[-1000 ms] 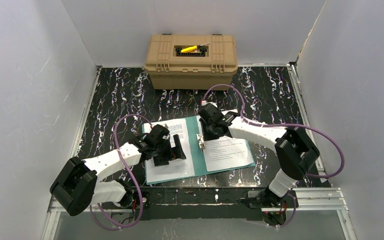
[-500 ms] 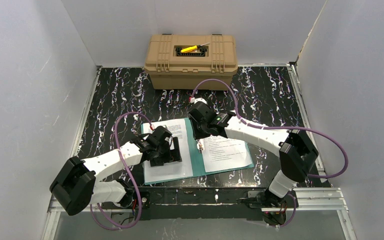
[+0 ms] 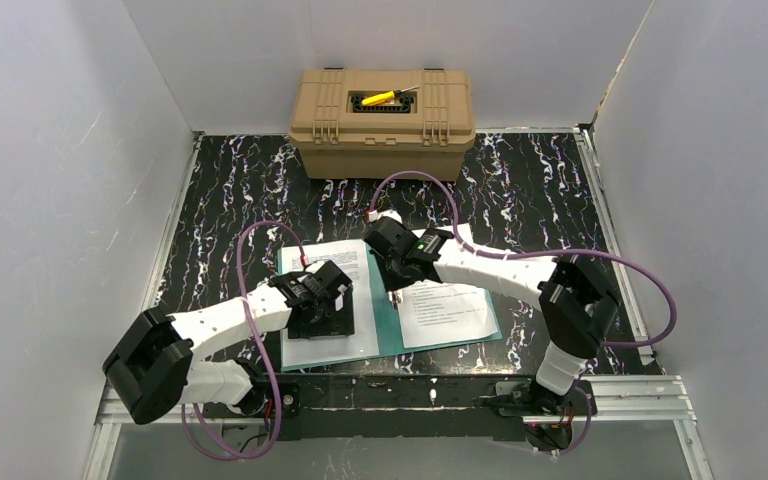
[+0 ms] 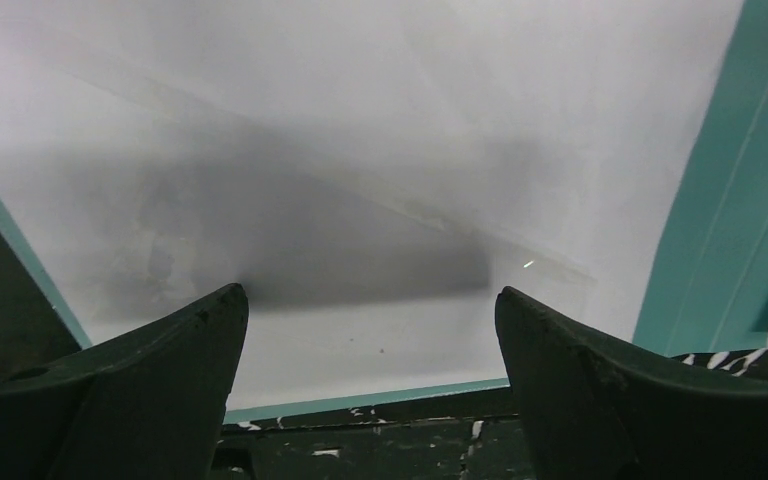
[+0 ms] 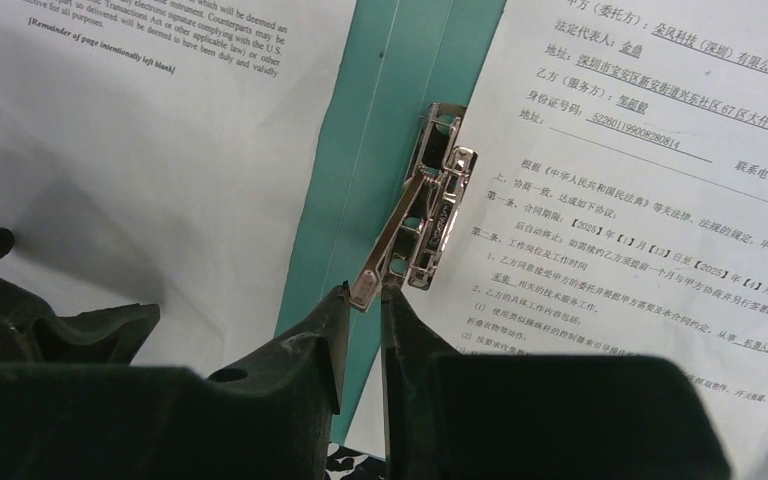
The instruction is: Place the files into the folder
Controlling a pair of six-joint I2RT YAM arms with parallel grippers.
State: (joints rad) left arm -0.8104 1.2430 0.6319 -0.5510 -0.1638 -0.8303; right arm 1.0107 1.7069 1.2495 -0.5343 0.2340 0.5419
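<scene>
Two white printed sheets were seen lying inside the open teal folder (image 3: pixel 388 325) on the dark marbled worktop (image 3: pixel 230 190). The left sheet (image 4: pixel 360 150) was directly beneath the left pincer (image 4: pixel 370 300), and the right sheet (image 5: pixel 640 200) was just to the right of the right pincer (image 5: pixel 363 300).

The left pincer's jaws were held wide apart with nothing between them, close above the left sheet. Whether its fingers touched the paper could not be told. The right pincer's fingers were closed together on the tip of the raised metal clip lever (image 5: pixel 405 230), which stood at the folder's spine just ahead of that pincer.

Compared with a second before, the right pincer had been carried leftward to the spine and its jaws had been drawn slightly tighter. The left pincer had been shifted a little over its sheet, and the folder appeared to have been nudged slightly leftward.

The filing was judged nearly done, since both sheets were already laid on the leaves. The clip was probably still to be pressed down on the right sheet. A tan case (image 3: pixel 380 135) was seen well beyond both pincers.
</scene>
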